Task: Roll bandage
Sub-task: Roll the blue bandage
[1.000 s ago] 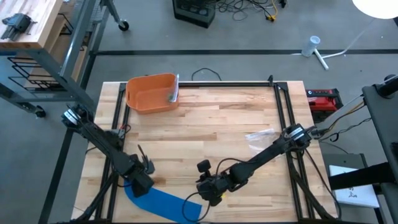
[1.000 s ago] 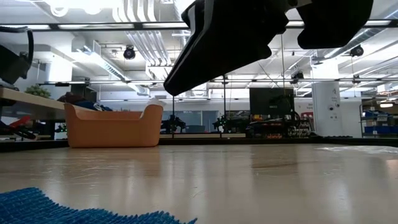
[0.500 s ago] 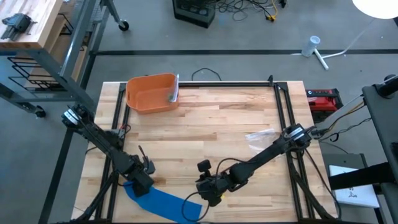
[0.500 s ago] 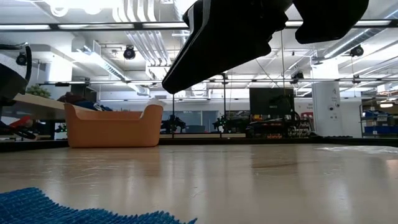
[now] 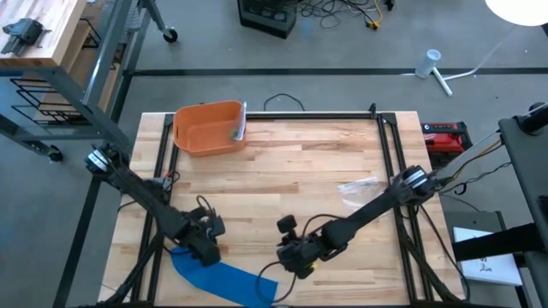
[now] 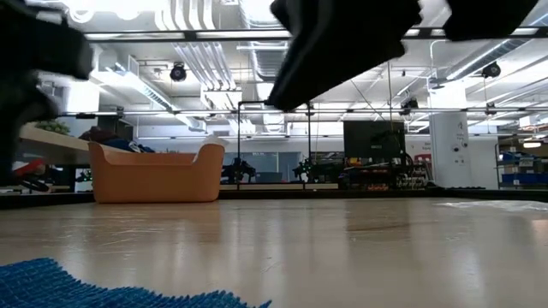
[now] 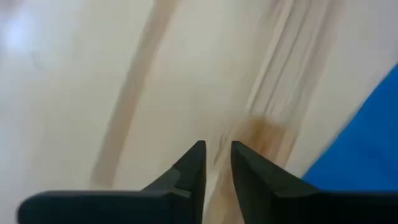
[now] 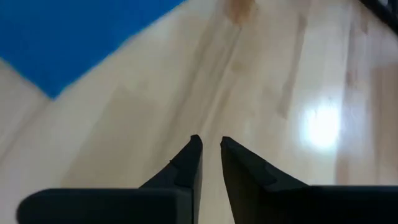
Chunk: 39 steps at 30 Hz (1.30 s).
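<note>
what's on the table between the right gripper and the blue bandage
Nothing: in the right wrist view only bare wood lies between the right gripper and the blue bandage.

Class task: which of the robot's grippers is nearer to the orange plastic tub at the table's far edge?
Left. The left gripper lies nearer the orange plastic tub, almost directly below it in the high view; the right gripper sits farther off, toward the table's middle front.

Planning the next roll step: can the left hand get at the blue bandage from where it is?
Probably yes: the left hand sits just beside the blue bandage, with only bare table between them.
</note>
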Tool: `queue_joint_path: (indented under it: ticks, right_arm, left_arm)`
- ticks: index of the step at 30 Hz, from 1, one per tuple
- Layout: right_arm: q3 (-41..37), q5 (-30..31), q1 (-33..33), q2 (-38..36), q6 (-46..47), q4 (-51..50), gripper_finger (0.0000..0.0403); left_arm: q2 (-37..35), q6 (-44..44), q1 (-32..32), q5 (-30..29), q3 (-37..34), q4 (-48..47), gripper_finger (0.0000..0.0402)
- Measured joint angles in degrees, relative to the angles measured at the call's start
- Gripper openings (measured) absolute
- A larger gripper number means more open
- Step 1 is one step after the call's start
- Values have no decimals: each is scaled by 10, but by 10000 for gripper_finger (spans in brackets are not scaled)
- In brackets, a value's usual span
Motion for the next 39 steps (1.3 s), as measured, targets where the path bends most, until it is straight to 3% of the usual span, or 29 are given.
queue_joint_path:
  ticks: [3, 6, 12, 15, 20, 30, 33, 39]
  right_arm:
    - [-1, 3, 0, -30, 23, -40, 37]
    - [-1, 3, 1, -44, 49, -51, 31]
    - [-12, -1, 8, -44, 61, -50, 29]
    - [-27, -1, 9, -43, 63, -41, 32]
    - [-58, -1, 9, -43, 64, -1, 39]
    - [-77, -1, 9, -43, 59, 39, 56]
    - [-77, -1, 9, -43, 59, 51, 61]
    - [-76, -1, 9, -43, 53, 52, 64]
  left_arm:
    - [0, 36, 16, -23, 28, -6, 50]
    - [0, 48, 26, 1, 58, -36, 39]
    - [0, -72, 10, 181, 79, -103, 47]
    - [0, -143, -20, 227, 66, -120, 61]
    - [0, -211, -64, 235, 44, -164, 95]
    - [0, -219, -84, 233, -8, -146, 183]
    - [0, -228, -84, 233, -33, -130, 188]
    - [0, -214, -84, 228, -79, 0, 170]
